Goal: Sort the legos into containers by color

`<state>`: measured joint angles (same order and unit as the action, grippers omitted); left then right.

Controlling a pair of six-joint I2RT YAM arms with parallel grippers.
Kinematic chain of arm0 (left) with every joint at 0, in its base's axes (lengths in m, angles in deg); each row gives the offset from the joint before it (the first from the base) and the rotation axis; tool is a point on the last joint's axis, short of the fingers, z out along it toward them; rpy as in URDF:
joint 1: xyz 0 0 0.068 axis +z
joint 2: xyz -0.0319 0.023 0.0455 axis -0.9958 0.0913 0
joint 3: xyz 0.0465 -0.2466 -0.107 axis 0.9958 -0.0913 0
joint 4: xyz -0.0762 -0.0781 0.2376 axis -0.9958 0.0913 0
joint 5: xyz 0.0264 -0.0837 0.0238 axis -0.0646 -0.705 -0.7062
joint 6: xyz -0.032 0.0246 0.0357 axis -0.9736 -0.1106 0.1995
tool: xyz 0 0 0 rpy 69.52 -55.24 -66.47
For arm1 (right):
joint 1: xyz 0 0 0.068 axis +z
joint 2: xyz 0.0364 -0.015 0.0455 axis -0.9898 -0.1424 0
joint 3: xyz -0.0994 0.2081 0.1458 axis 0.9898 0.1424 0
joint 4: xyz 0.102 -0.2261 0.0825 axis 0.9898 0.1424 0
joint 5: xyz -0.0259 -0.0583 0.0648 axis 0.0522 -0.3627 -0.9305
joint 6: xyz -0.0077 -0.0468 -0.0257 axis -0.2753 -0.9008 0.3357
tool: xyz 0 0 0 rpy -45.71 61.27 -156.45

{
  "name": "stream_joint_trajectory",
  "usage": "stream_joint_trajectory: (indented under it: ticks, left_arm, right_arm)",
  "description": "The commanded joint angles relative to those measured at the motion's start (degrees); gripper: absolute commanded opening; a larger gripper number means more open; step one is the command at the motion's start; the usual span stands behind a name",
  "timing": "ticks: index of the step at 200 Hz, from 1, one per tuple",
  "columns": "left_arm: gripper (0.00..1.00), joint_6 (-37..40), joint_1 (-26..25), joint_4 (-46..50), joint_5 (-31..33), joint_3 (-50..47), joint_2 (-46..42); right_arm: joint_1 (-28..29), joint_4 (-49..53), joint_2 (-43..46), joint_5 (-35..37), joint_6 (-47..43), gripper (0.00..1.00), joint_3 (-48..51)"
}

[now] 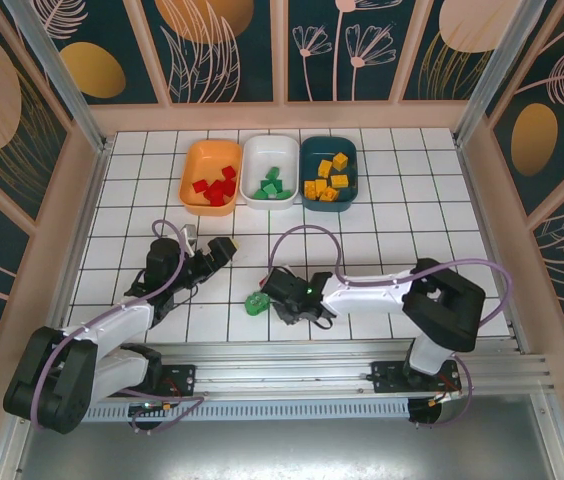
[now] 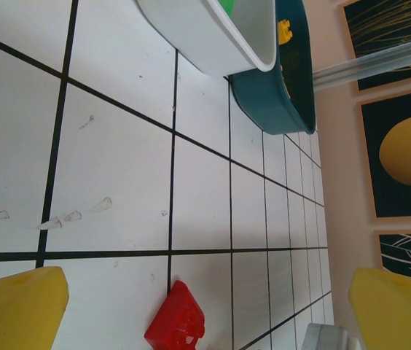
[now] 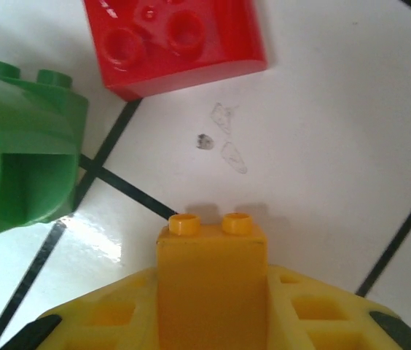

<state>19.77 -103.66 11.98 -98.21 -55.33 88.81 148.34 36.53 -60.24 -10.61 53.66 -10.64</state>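
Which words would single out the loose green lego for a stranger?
Find the right gripper near the front edge of the table. Just left of it lies the green lego, beside a red lego: the only green one outside the white container.

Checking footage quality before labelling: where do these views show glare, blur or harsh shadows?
Right wrist: white glare on the tile beside the green brick, which is blurred; yellow brick fairly sharp. Left wrist: the left gripper's fingers blurred, red brick sharp. Top external: even light, soft shadows.
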Motion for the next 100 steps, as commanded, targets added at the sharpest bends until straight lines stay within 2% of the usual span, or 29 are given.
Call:
stream_joint_trajectory:
  ticks: [1,19,35,61,79,100]
  left_arm:
    - [0.98,-0.1,-0.3,0.4,1.3,2.4,0.8]
    - [0.99,-0.7,-0.3,2.0,2.4,3.1,2.0]
    - [0.99,-2.7,-0.4,0.3,2.1,2.7,3.5]
    - [0.98,-6.9,-3.5,-3.8,3.8,5.3,6.8]
    - [0.98,-4.9,-8.0,-1.9,6.6,12.0,9.5]
    - [0.99,-4.8,-9.1,-1.8,6.4,15.6,11.8]
  right_arm:
    - [-1.6,-0.8,5.2,6.5,0.3,0.31,1.1]
    - [-4.0,-1.4,7.4,9.7,-2.2,0.31,0.1]
    - [-8.9,-2.5,8.2,11.4,-5.2,0.30,-2.2]
    - [-20.8,-8.9,8.0,8.7,-8.0,0.29,-5.2]
    - [-28.4,-14.2,5.7,6.0,-7.2,0.29,-7.4]
    - [-34.7,-16.6,0.3,3.7,-6.7,0.29,-12.2]
